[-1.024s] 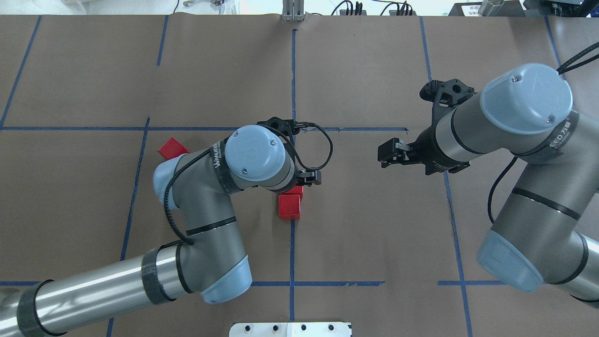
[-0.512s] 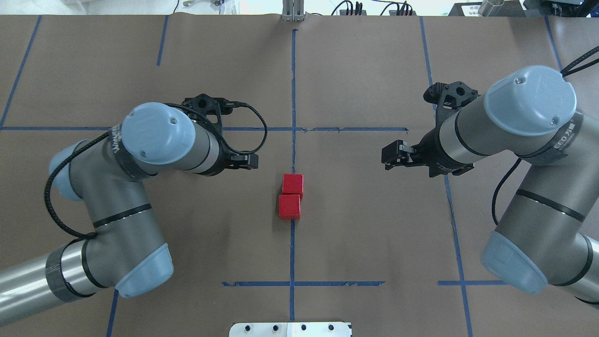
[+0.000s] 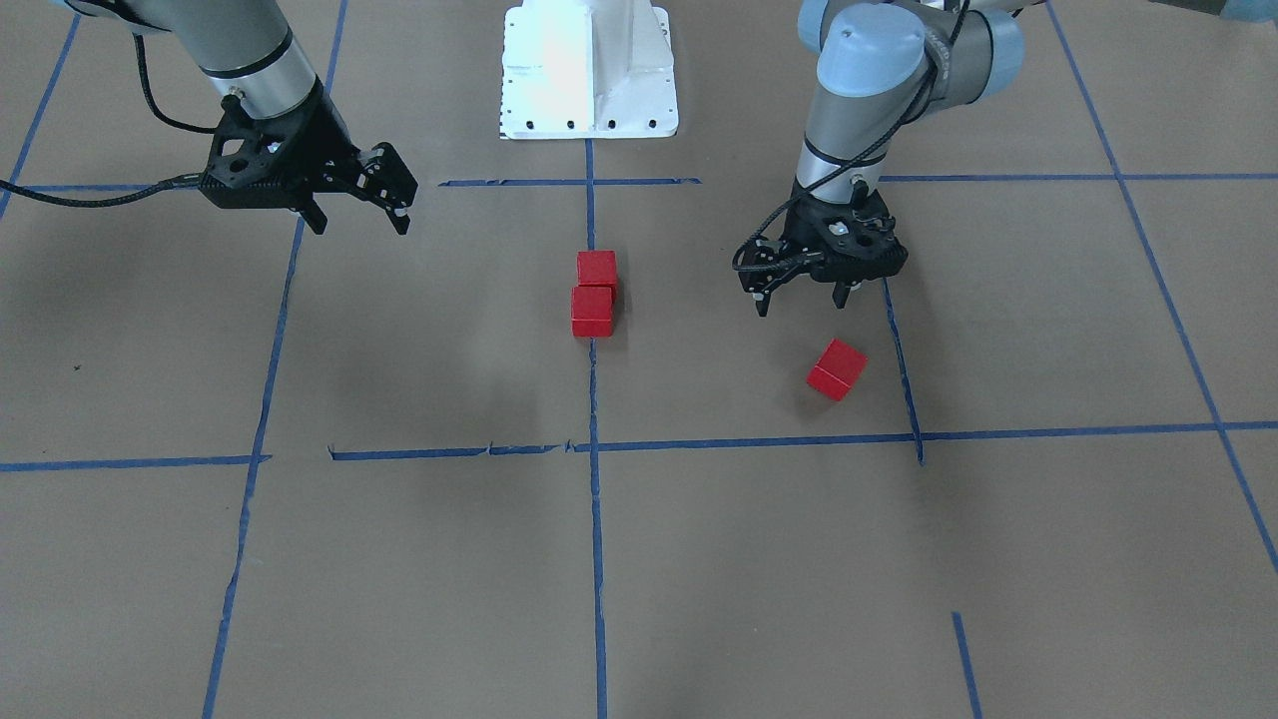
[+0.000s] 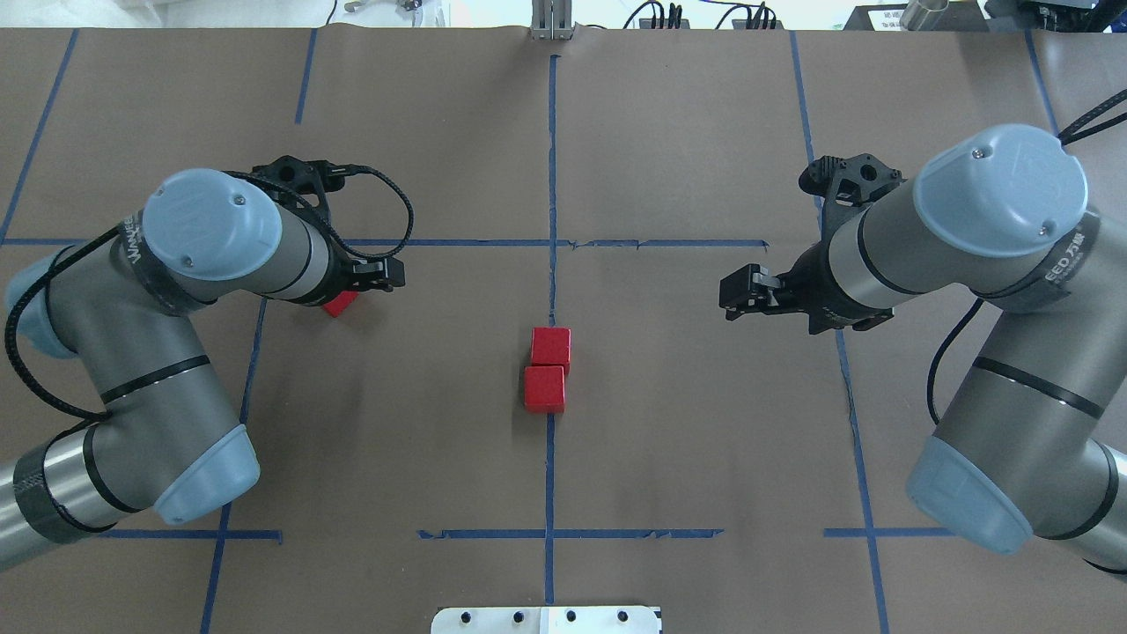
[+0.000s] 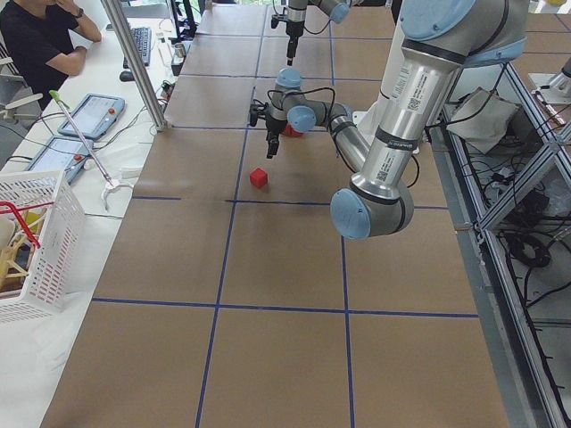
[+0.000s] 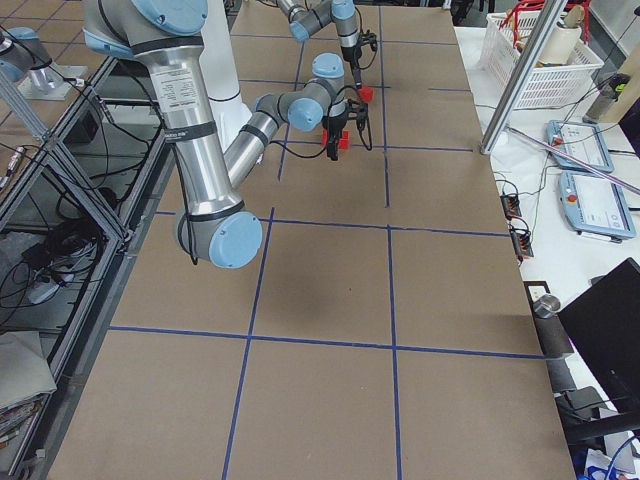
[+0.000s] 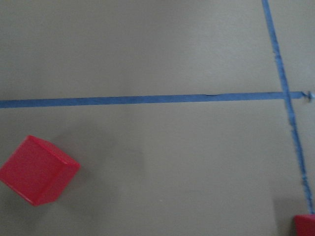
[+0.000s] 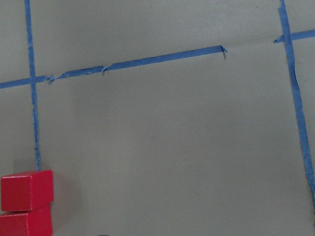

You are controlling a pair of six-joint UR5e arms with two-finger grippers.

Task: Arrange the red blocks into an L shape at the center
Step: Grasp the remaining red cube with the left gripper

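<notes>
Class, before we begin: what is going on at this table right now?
A two-armed robot is building an L out of red blocks at the centre. Two red blocks sit touching, one behind the other, on the blue tape line. The third red block lies apart on the robot's left, turned at an angle. The left tool hovers near it, open and empty. The right tool hangs open and empty on the other side. The L is not yet complete.

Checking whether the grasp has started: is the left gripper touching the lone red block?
Apart. The front-facing view shows bare brown paper between the open left gripper and the lone red block, which lies nearer the camera.
</notes>
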